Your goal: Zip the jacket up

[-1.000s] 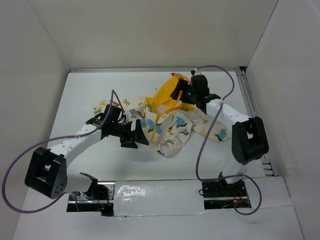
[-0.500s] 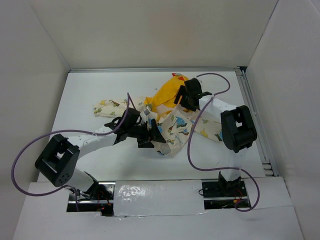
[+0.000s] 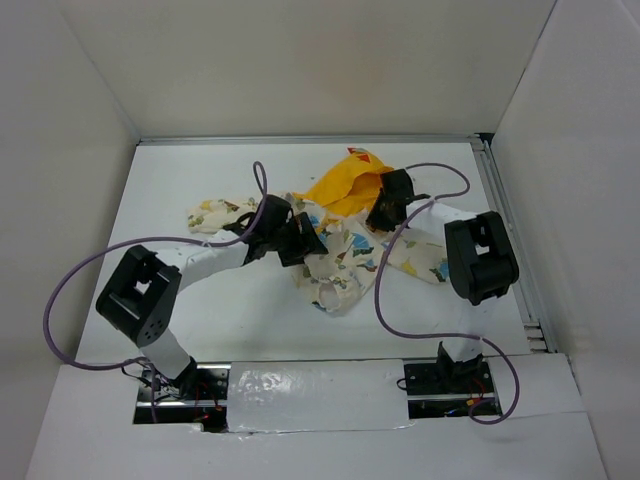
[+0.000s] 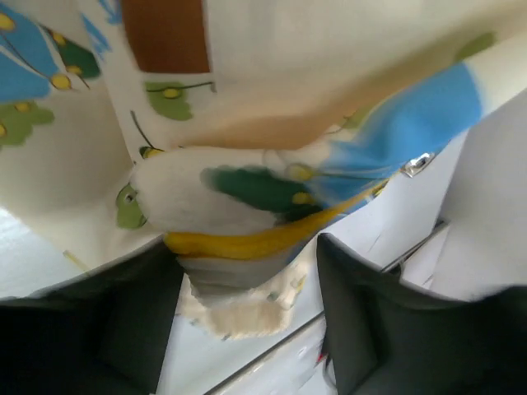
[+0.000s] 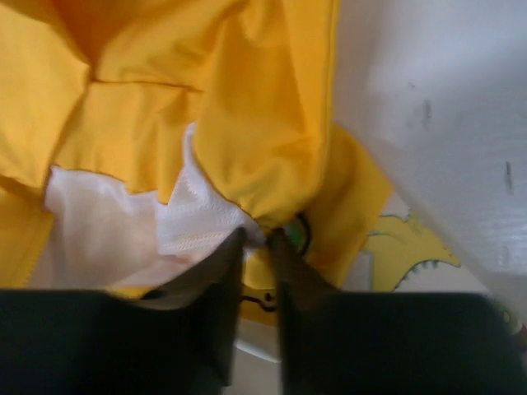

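While its elbow is jutting up over the near left of the table (image 3: 170, 180), the left arm (image 3: 215, 262) is stretching its white forearm to the right and away from the bases, so that the left gripper (image 3: 298, 243) is lying on the left side of the jacket (image 3: 345, 262). In the left wrist view this gripper (image 4: 247, 251) is standing partway apart, and a thick cream fold of the jacket (image 4: 247, 90) with green and blue print and a yellow edge is reaching into the gap, and both fingers (image 4: 99, 329) are closing on it. A small silver metal piece (image 4: 418, 164) is glinting at the fabric's right edge, though what it is cannot be told. The right arm (image 3: 440, 218) is bending at its black elbow on the right and is pointing its forearm left and slightly away, so the right gripper (image 3: 384, 208) is sitting at the near right edge of the yellow hood (image 3: 345, 185). Seen from the right wrist, that gripper (image 5: 257, 240) is nearly closed, and its tips are pinching yellow lining (image 5: 148, 123) beside a patch of white mesh (image 5: 107, 226). The jacket is lying crumpled in the middle of the table between the two grippers, with its hood toward the far side, one sleeve (image 3: 215, 212) trailing left and the other (image 3: 425, 262) running right, under the right forearm.
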